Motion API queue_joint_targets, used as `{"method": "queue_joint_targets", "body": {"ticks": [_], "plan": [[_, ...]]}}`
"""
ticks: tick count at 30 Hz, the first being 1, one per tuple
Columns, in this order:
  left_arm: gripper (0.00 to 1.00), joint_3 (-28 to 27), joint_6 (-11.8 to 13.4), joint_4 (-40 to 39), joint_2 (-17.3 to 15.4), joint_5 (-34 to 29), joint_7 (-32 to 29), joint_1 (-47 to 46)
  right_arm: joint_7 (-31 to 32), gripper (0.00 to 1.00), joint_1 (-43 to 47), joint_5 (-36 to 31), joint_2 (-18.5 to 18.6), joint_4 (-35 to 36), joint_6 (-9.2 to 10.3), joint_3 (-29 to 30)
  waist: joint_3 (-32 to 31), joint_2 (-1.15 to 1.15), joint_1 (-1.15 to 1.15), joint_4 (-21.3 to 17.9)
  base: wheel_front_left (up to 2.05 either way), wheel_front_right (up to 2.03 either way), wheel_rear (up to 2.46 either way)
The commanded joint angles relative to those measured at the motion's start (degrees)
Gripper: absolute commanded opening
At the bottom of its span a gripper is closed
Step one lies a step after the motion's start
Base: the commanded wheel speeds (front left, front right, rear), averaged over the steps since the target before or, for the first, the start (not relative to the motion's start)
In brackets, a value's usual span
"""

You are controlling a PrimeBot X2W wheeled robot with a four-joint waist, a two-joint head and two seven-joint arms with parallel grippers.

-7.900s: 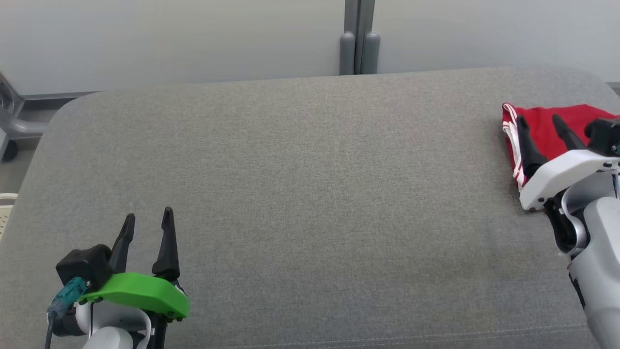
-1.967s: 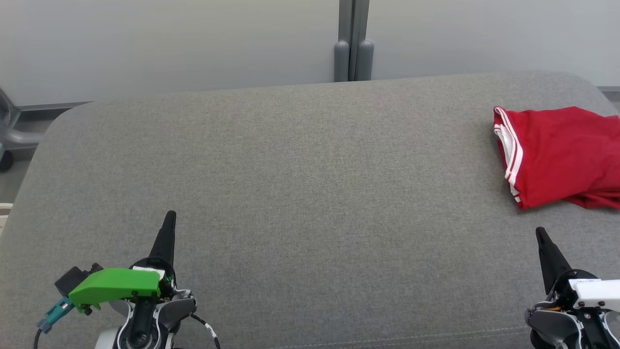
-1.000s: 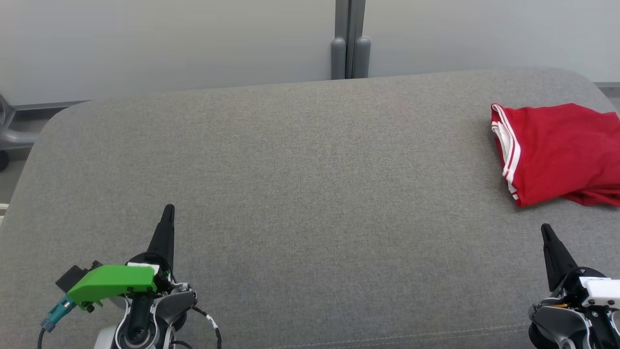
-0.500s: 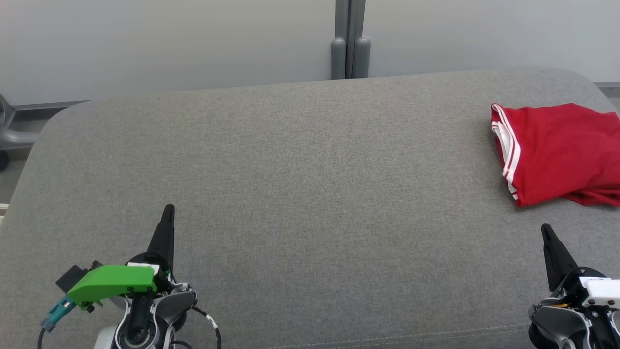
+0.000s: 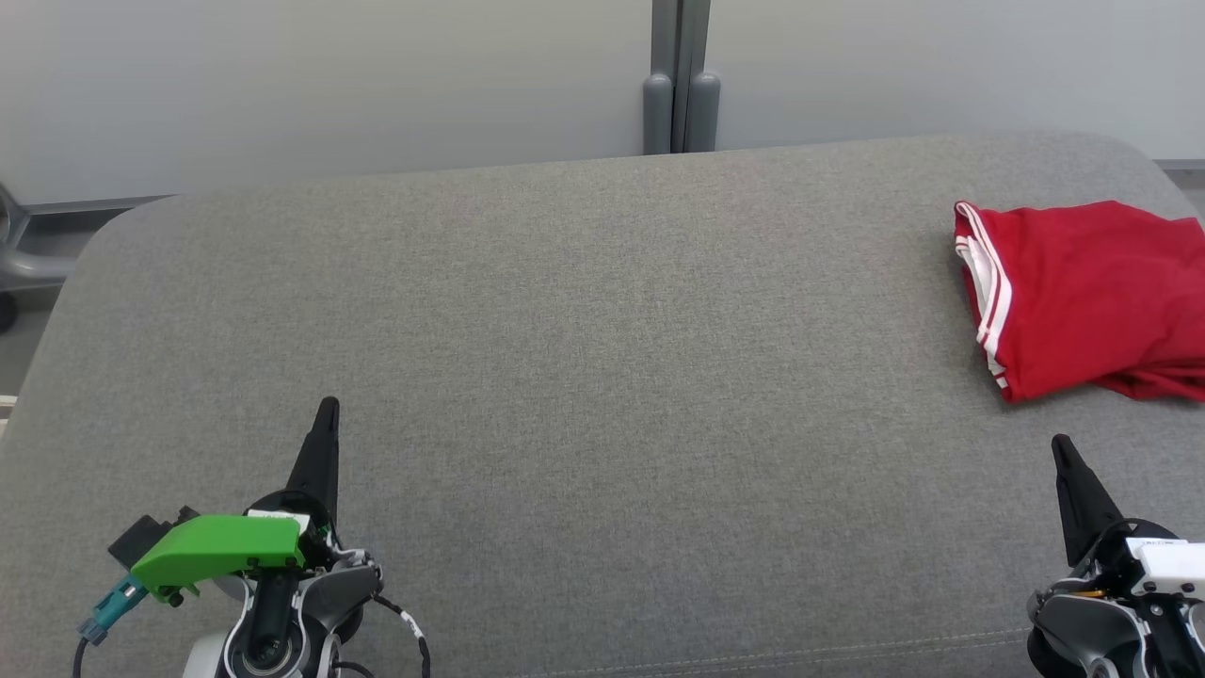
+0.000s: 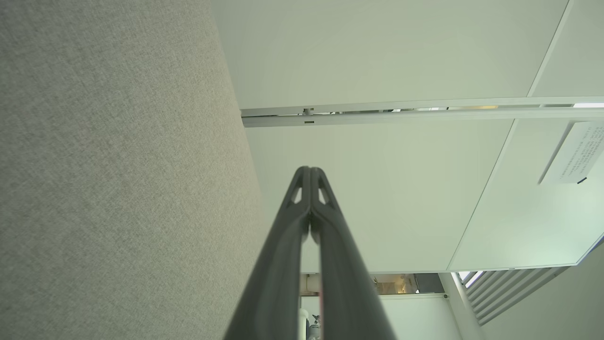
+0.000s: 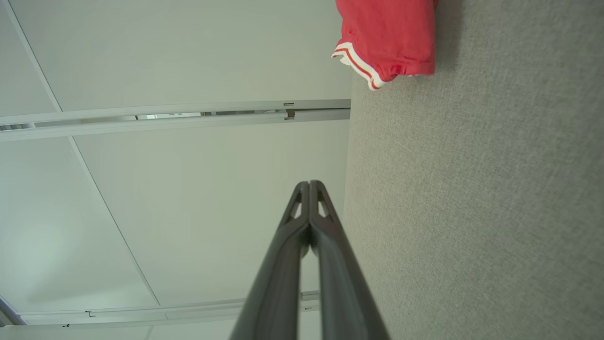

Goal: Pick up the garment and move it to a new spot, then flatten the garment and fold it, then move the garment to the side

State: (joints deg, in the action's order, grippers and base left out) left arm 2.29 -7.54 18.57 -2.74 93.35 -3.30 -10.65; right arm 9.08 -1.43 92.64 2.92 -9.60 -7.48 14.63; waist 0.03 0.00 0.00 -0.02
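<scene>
A red garment (image 5: 1083, 292) with white stripes along its left hem lies folded at the far right of the grey padded surface (image 5: 602, 377); it runs off the head view's right edge. The right wrist view shows the garment (image 7: 387, 38) at the top. My left gripper (image 5: 327, 405) rests at the lower left, shut and empty, its fingertips pressed together in the left wrist view (image 6: 310, 169). My right gripper (image 5: 1061, 443) sits at the lower right, below the garment and apart from it, also shut on nothing (image 7: 309, 183).
Pale wall panels with a grey vertical post (image 5: 680, 75) stand behind the surface. A grey metal frame part (image 5: 19, 254) shows past the left edge. The surface's rounded far corners and its front seam (image 5: 753, 654) mark its limits.
Nothing has moved in the last second. Earlier my right gripper was open over the garment; it has since drawn back to the lower right and shut, as has the left.
</scene>
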Motion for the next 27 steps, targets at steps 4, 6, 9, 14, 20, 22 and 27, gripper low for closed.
{"method": "queue_joint_targets", "body": {"ticks": [4,6,9,14,20,22,27], "plan": [[0.0,-0.1,-0.2,-0.1,-0.1,0.4,-0.1,-0.7,0.3,0.0,-0.3,0.3,0.2,-0.1,-0.02,0.2,0.0,0.0,0.0,0.0,0.0,0.0,0.0],[0.0,-0.1,-0.2,-0.1,-0.1,0.4,-0.1,-0.7,0.3,0.0,-0.3,0.3,0.2,-0.1,-0.02,0.2,0.0,0.0,0.0,0.0,0.0,0.0,0.0],[0.0,-0.1,-0.2,-0.1,-0.1,0.4,-0.1,-0.7,0.3,0.0,-0.3,0.3,0.2,-0.1,-0.02,0.2,0.0,0.0,0.0,0.0,0.0,0.0,0.0],[0.0,0.0,-0.2,-0.1,-0.1,0.4,-0.1,-0.7,0.3,0.0,-0.3,0.3,0.2,-0.1,-0.02,0.2,0.0,0.0,0.0,0.0,0.0,0.0,0.0],[0.0,0.0,-0.2,-0.1,-0.1,0.4,-0.1,-0.7,0.4,0.0,-0.3,0.3,0.2,-0.1,-0.02,0.2,0.0,0.0,0.0,0.0,0.0,0.0,0.0],[0.0,0.0,-0.2,-0.1,-0.1,0.4,-0.1,-0.7,0.4,0.0,-0.3,0.3,0.2,-0.1,-0.02,0.2,0.0,0.0,0.0,0.0,0.0,0.0,0.0],[0.0,0.0,-0.2,-0.1,-0.1,0.5,-0.1,-0.7,0.4,0.0,-0.4,0.3,0.2,-0.1,-0.02,0.2,0.0,0.0,0.0,0.0,0.0,0.0,0.0]]}}
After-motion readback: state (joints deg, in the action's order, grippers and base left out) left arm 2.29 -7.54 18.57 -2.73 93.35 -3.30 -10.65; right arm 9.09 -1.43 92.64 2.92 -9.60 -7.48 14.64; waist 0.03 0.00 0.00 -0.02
